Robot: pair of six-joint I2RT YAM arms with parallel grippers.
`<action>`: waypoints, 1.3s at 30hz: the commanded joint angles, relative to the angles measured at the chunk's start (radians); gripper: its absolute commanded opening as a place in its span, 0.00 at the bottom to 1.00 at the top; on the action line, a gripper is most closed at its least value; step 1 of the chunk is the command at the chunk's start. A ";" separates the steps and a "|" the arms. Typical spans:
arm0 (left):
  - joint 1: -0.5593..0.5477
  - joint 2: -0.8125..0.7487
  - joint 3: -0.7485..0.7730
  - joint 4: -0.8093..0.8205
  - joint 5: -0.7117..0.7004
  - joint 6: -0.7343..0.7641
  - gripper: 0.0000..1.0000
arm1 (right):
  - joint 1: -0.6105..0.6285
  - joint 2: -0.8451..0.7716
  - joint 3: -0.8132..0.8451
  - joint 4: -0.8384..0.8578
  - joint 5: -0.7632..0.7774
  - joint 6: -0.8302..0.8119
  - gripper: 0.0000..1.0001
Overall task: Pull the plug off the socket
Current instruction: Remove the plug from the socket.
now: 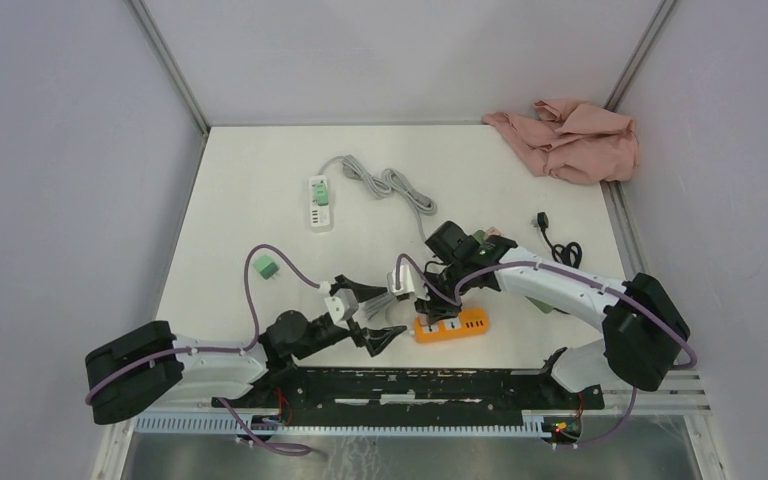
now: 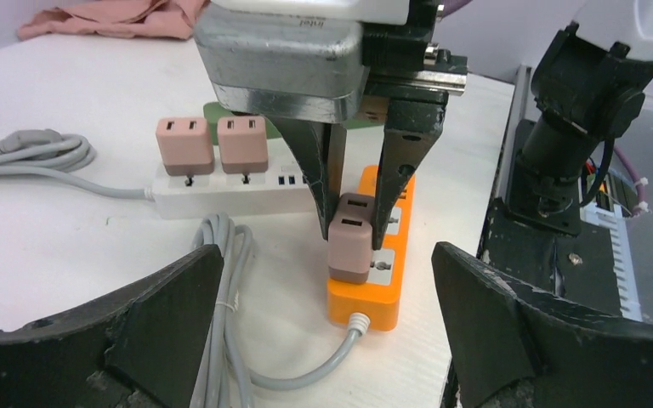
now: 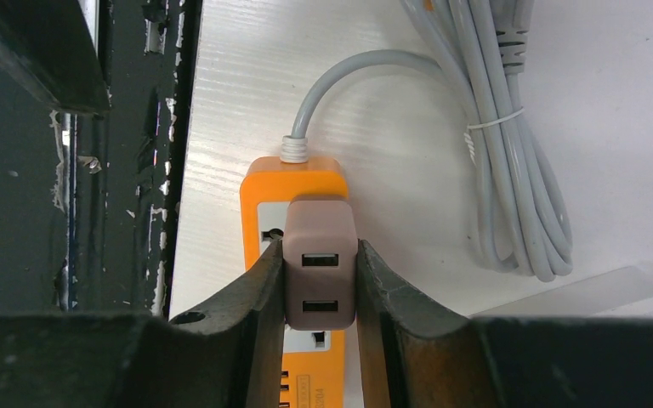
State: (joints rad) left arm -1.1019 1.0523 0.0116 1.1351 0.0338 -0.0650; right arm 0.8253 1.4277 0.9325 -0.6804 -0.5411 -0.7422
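Both flanks of the mauve plug (image 3: 320, 274), seated in the orange socket strip (image 3: 293, 178) at 6 o'clock on the bench (image 1: 260, 180), are clamped by the right pincer (image 3: 320, 285); a straight lift is advised (wide-open left pincer (image 1: 392, 315), at 9 o'clock, holding nothing).

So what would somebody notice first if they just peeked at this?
The bright orange strip at the front of the table, with the right fingers pinching a brownish-pink plug on it. The left fingers gape wide open just beside it, holding nothing. In the far right corner lies a crumpled pink cloth.
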 commanded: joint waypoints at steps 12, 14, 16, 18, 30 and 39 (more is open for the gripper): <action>-0.005 0.069 -0.014 0.128 0.068 0.031 0.96 | -0.042 -0.032 0.072 -0.058 -0.143 -0.018 0.00; -0.006 0.095 -0.003 0.137 0.077 0.050 0.96 | -0.047 -0.033 0.073 -0.065 -0.152 -0.022 0.00; -0.007 0.109 0.008 0.138 0.083 0.062 0.96 | -0.053 -0.036 0.075 -0.072 -0.161 -0.028 0.00; -0.005 0.123 0.024 0.124 0.093 0.074 0.96 | -0.056 -0.038 0.078 -0.078 -0.171 -0.032 0.00; -0.005 0.194 0.049 0.151 0.136 0.118 0.96 | -0.079 -0.035 0.089 -0.093 -0.208 -0.029 0.00; -0.005 0.308 0.103 0.184 0.177 0.128 0.96 | -0.087 -0.044 0.091 -0.099 -0.225 -0.032 0.00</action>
State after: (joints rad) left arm -1.1019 1.3178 0.0635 1.2270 0.1822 0.0120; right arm 0.7410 1.4227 0.9760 -0.7769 -0.6994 -0.7658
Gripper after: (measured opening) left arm 0.963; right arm 0.356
